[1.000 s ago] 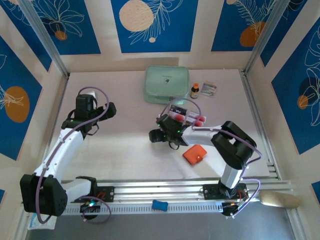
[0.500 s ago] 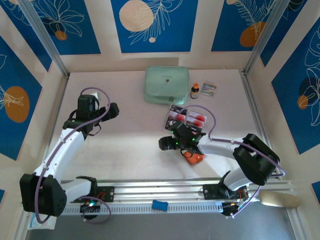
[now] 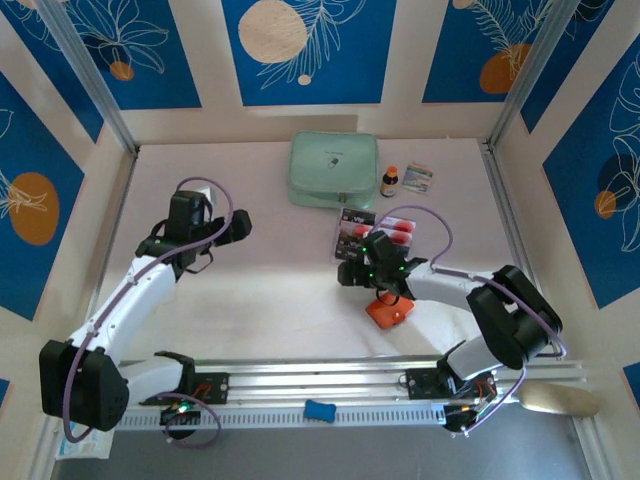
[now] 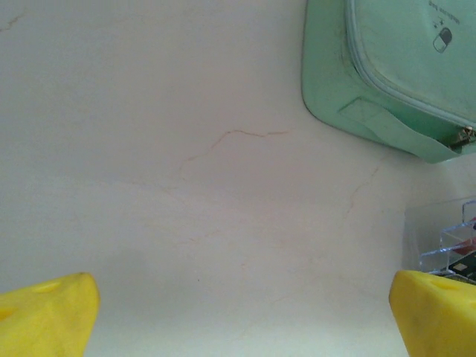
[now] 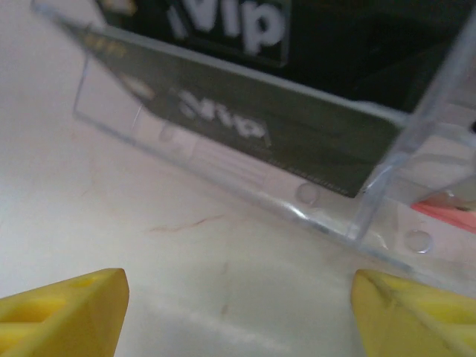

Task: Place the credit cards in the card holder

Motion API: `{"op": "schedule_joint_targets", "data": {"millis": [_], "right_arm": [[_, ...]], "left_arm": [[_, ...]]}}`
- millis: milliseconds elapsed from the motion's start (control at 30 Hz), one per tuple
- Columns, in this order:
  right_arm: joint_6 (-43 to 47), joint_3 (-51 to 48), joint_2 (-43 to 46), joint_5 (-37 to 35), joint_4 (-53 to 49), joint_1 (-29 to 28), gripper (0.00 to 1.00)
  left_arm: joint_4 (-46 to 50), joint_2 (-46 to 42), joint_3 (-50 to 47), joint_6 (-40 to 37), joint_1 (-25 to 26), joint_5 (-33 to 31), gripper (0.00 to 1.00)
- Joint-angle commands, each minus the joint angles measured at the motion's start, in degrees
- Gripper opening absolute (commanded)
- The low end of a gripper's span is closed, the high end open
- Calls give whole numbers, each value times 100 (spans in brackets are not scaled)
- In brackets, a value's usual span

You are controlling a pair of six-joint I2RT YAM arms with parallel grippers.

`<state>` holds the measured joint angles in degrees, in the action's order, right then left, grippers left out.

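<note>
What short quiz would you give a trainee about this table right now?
1. True or false: the right gripper is gripping a card.
2. What colour is the card holder?
3. The dark cards stand in: A the clear tray; B the green case; C the card holder.
Key: 1 false, its jaws are open and empty. 2 orange. 3 A.

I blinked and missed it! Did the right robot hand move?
Yes. The right gripper slid rightward across the table, ending up closer to the clear tray.
</note>
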<state>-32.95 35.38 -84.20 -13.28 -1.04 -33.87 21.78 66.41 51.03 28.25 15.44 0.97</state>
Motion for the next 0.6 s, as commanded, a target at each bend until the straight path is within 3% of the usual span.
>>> {"op": "schedule_joint_targets", "data": {"millis": [0, 167, 333, 567], "right_arm": [[280, 268, -101, 7, -180, 281, 79], [417, 510, -22, 265, -466, 517, 79], [64, 315, 915, 493, -969, 265, 79], [-1997, -776, 2871, 565, -2287, 168, 75]], "left_arm": [[-129, 47, 22, 77, 193, -122, 100], [-187, 113, -5, 127, 508, -211, 100], [-262, 126, -105, 179, 739, -247, 100], [-470, 65, -408, 421, 1007, -203, 100]]}}
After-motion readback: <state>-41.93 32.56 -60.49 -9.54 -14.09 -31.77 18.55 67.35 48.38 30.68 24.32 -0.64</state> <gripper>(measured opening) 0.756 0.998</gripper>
